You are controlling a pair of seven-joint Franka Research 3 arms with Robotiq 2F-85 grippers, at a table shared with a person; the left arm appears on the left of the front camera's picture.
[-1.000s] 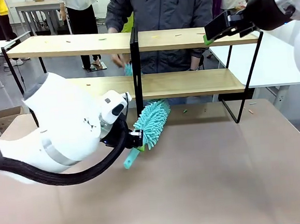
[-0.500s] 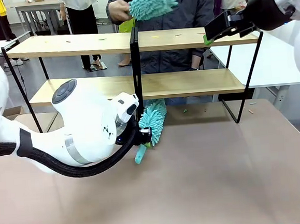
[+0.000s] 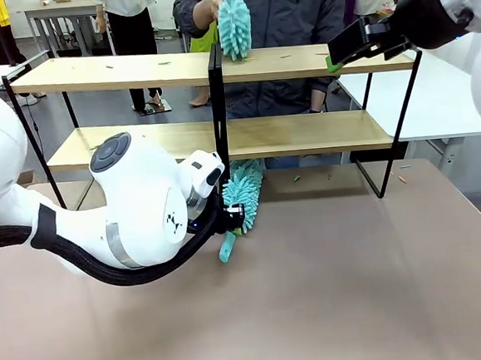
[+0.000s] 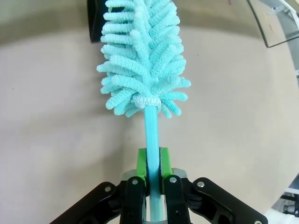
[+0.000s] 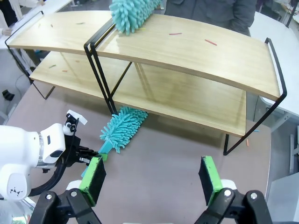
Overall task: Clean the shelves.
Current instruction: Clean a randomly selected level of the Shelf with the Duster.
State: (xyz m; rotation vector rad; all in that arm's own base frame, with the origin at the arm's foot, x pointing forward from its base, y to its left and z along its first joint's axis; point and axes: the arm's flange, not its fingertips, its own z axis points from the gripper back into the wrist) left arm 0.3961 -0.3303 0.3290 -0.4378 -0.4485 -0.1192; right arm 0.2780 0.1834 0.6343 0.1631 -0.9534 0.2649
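**Dusting from both sides**

The left gripper (image 4: 153, 156) is clamped on the handle of a teal duster (image 4: 142, 60), whose head lies on the table (image 3: 355, 263) by the centre post of the shelves (image 3: 303, 133). The right gripper (image 5: 152, 175) hovers above them, jaws apart. A person's hand (image 3: 209, 9) holds a second duster (image 3: 234, 26) on the top board.

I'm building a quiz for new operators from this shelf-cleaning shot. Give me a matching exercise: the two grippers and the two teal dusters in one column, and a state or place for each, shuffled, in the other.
1. left gripper
2. right gripper
3. person's duster
4. robot's duster

A. head at the top board of the shelves
B. open, holding nothing
C. head low by the black centre post
D. shut on a thin handle

Pairs: 1-D, 2-B, 3-A, 4-C.
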